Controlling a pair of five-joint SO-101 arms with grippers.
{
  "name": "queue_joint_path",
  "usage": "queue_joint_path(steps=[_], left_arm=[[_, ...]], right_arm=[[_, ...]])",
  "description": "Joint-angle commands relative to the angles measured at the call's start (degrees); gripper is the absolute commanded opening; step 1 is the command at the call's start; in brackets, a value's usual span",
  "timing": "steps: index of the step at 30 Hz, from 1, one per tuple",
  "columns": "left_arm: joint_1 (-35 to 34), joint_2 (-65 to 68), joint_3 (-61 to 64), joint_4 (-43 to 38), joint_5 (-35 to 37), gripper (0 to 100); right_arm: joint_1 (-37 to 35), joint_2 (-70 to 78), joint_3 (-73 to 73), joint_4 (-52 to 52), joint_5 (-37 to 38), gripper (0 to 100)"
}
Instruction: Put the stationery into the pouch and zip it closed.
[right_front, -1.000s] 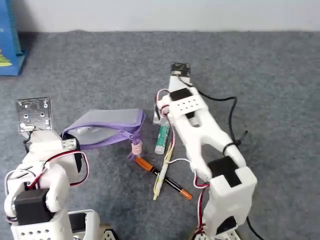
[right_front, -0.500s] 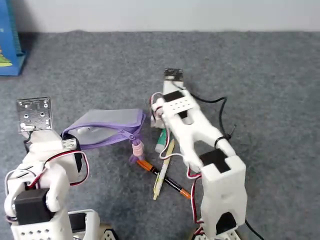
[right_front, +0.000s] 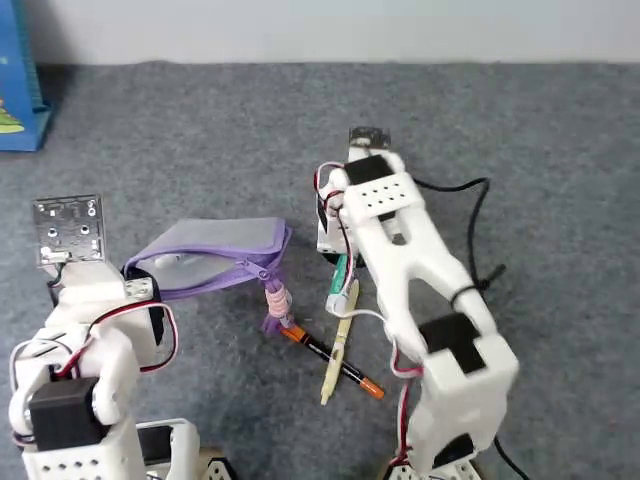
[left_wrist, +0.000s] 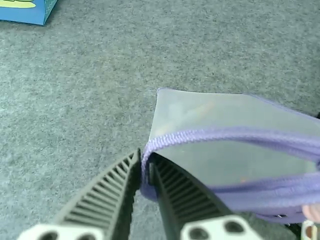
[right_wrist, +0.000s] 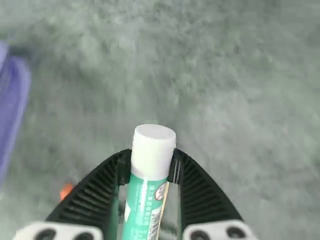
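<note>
Tabletop (right_front: 180, 130): grey carpet-like surface, white wall behind it, blue box (right_front: 18, 90) at your far-left corner.
Pouch (right_front: 215, 250): purple, sat on the left side of the tabletop, zip undone, mouth held open.
Left jaws: you had them pinched together on the pouch's zip edge at its left end.
Zip pull (right_front: 275, 298): pinkish, hung at the pouch's right end, just beside the pen's orange tip.
Right jaws: clamped on the glue stick (right_wrist: 152, 150), with its white cap poking out past the tips.
Glue stick position: green body, held just right of the pouch and outside it; you couldn't tell whether it touched the tabletop.
Pen (right_front: 310, 345): black with orange ends, lay flat on the tabletop, outside the pouch.
Cream stick (right_front: 340, 335): pencil or ruler, couldn't tell; lay across the pen, outside the pouch.
</note>
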Motion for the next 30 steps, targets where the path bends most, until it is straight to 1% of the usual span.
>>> queue_joint_path(steps=[1, 5, 9, 15, 17, 22, 27, 30], left_arm=[[-0.4, 0.5, -0.5, -1.6, 0.3, 1], [-0.4, 0.5, -0.5, -1.6, 0.3, 1], [-0.3, 0.5, -0.5, -1.6, 0.3, 1], [-0.1, 0.5, -1.1, -1.7, 0.4, 1], [1.4, 0.6, -2.1, -1.7, 0.4, 1], [7.9, 0.6, -4.8, -1.5, 0.9, 1], [9.1, 0.6, -5.1, -1.6, 2.4, 1], [9.1, 0.6, -5.2, -1.7, 2.4, 1]], right_arm=[[-1.0, -11.8, -2.8, 7.2, -0.3, 0.9], [-1.8, -23.2, -2.8, 10.7, -0.2, 0.9], [-4.1, -33.9, -2.7, 11.2, 1.0, 0.8], [-8.2, -43.8, -2.7, 10.8, 1.8, 0.8], [-8.7, -45.3, -2.7, 10.8, 2.3, 0.8], [-10.5, -49.8, -2.7, 10.8, 5.2, 0.8], [-12.4, -59.4, -1.4, 10.5, 7.6, 0.8], [-12.2, -65.8, 4.0, 5.1, 10.2, 0.8]])
